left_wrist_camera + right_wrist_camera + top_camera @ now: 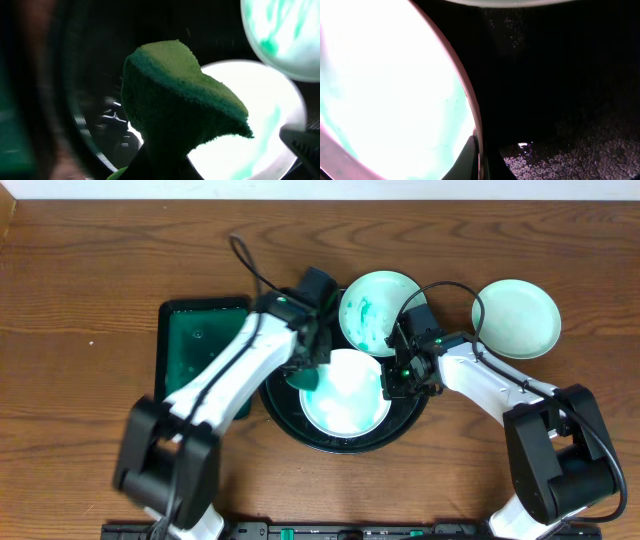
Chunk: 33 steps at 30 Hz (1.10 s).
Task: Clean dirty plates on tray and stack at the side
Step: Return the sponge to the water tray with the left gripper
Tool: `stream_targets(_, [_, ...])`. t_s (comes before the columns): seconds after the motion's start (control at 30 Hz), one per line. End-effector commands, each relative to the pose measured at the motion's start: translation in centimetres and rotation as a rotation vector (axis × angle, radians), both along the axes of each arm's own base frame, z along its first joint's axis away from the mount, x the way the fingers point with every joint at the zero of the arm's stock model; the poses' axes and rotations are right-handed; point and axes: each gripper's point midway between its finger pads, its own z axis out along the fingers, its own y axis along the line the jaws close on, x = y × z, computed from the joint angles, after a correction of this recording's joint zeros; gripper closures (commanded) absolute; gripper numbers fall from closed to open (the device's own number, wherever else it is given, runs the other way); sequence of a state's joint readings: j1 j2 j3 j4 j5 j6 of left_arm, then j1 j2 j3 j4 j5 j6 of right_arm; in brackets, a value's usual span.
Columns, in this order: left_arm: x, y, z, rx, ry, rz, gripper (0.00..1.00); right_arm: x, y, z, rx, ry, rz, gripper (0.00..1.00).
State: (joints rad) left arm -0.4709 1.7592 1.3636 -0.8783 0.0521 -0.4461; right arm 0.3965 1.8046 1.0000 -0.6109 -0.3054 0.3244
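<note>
Cleaning in progress: the left gripper (312, 366) holds a green sponge (302, 380) over the left rim of the front plate (345, 395). That plate lies in the near half of the round black tray (345, 448) at the middle of the tabletop (80, 280). The jaws are clamped tight on the sponge. In the left wrist view the sponge (180, 105) fills the centre and hides the jaws, and whether it touches the plate cannot be told.

The right gripper (395, 380) has its jaws closed on the same plate's right rim. From the right wrist, the rim runs down between the dark fingers (467, 160), which are cut off at the bottom edge. The plate's face (395, 90) is burnt out to white glare with only a faint teal tint.

A smeared plate (378, 312), streaked teal, lies at the tray's far side, its near edge partly covered by the right arm. A clean plate (516, 318) sits on the bare tabletop right of the tray, toward the far edge. A rectangular green tray (195, 340) lies left of the black one, half hidden under the left arm.
</note>
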Motion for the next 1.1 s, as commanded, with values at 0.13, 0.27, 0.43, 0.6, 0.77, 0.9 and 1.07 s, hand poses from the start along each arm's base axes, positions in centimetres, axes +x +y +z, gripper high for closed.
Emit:
stream_targets(0.13, [2.9,9.2,0.5,0.093,-0.032,0.208,0.93,-1.6,-0.9,-2.0,-0.072,0.048,0.037,0.99])
stream_targets(0.27, [3.6,14.0,0.3,0.102,-0.023,0.317,0.93,-1.6,-0.9,-2.0,-0.073,0.048,0.037,0.99])
stream_targets(0.43, [3.6,18.8,-0.5,0.116,0.007,0.405,0.93,-1.5,-0.9,-2.0,-0.071,0.044,0.037,0.99])
stream_targets(0.6, [3.0,20.4,-2.8,0.129,0.077,0.437,0.93,-1.5,-0.9,-2.0,-0.071,0.043,0.037,0.99])
stream_targets(0.77, [2.6,20.4,-5.2,0.140,0.147,0.424,0.93,-1.6,-0.9,-2.0,-0.073,0.049,0.037,0.99])
stream_targets(0.9, [2.3,20.3,-6.5,0.144,0.187,0.422,0.88,-1.7,-1.0,-2.0,-0.075,0.053,0.037,0.99])
stream_targets(1.07, [2.3,20.3,-6.6,0.145,0.191,0.421,0.25,-1.8,-1.0,-2.0,-0.076,0.057,0.037,0.99])
